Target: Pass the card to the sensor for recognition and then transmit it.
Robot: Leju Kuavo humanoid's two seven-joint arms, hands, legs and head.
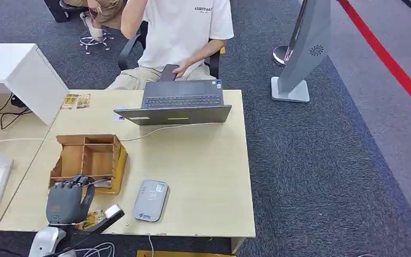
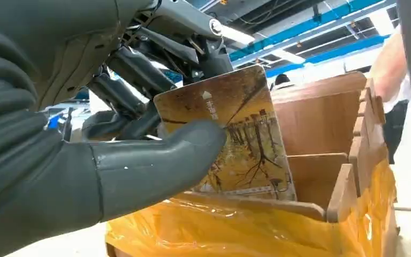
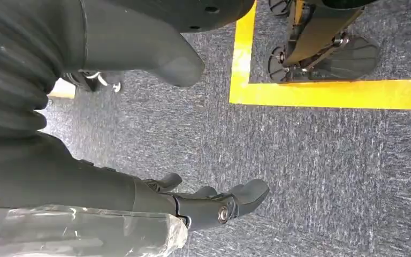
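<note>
Amber and brown, the card (image 2: 230,134) is pinched in my left hand (image 1: 67,201), thumb pressed on its face, at the lower left of the head view just in front of the wooden box (image 1: 88,160); the grey sensor (image 1: 151,200) lies flat just to the right, so my left hand is the nearer; the card stands nearly upright, long axis pointing up out of the box, arrow end uppermost; my right hand (image 3: 214,206) hangs empty, fingers loosely apart, over carpet.

"ESSENTIALS" on person's shirt (image 1: 206,9)
</note>
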